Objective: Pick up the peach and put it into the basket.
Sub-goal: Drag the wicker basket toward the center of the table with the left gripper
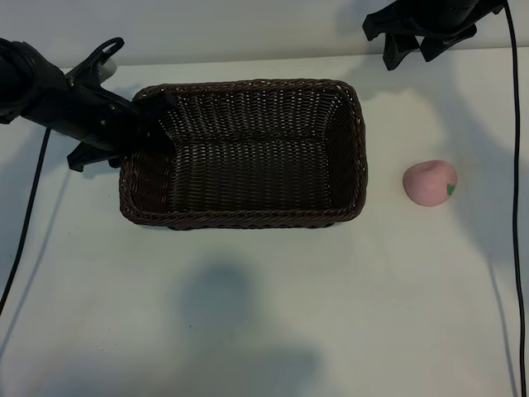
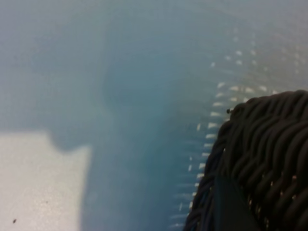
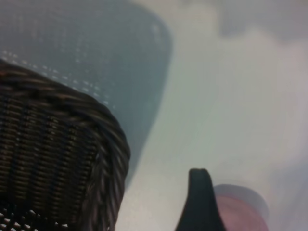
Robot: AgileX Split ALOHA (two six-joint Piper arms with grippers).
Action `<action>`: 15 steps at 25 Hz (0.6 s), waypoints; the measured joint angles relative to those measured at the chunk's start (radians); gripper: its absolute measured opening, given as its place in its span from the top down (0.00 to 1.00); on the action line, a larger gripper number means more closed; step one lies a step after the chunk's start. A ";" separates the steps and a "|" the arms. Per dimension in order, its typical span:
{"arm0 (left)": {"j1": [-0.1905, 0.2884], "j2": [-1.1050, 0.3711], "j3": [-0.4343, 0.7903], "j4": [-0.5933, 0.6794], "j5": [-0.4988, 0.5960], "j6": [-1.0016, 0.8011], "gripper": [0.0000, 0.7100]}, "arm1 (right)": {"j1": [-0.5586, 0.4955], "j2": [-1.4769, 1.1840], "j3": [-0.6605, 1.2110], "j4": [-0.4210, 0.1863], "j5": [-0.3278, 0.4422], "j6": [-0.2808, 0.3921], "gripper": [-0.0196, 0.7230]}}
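- Exterior view: white counter (image 1: 273, 322), and the basket (image 1: 248, 217) sits centre, nothing inside.
- Left gripper (image 1: 145, 124) at nine o'clock, about half open, fingers astride the basket's left rim.
- Right gripper (image 1: 413, 50) at one o'clock, wide open, holding nothing.
- Peach (image 1: 430, 182) at three o'clock, on the counter, outside the basket.

This is looking like a robotics lab bench; a plain white worktop (image 1: 273, 322) is filling the exterior view; two black arms are reaching in from the far corners, cables (image 1: 25, 223) trailing; a toy peach (image 1: 430, 182) and wicker basket (image 1: 248, 217) are sitting as props.
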 joint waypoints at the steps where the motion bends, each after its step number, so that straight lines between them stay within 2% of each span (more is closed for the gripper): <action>1: 0.000 0.000 -0.001 0.000 0.000 0.000 0.51 | 0.000 0.000 0.000 0.000 0.000 0.000 0.28; 7: 0.000 0.000 -0.001 0.000 0.002 0.000 0.50 | 0.000 0.000 0.000 0.000 0.000 0.000 0.28; 9: 0.000 -0.005 -0.001 -0.007 0.004 0.004 0.43 | 0.000 0.000 0.000 0.000 0.000 0.000 0.28; 13: 0.000 -0.012 -0.001 -0.015 0.016 0.008 0.18 | 0.000 0.000 0.000 0.000 0.000 0.000 0.28; 15: 0.000 -0.013 -0.001 -0.014 0.028 0.009 0.13 | 0.000 0.000 0.000 0.000 0.000 0.000 0.28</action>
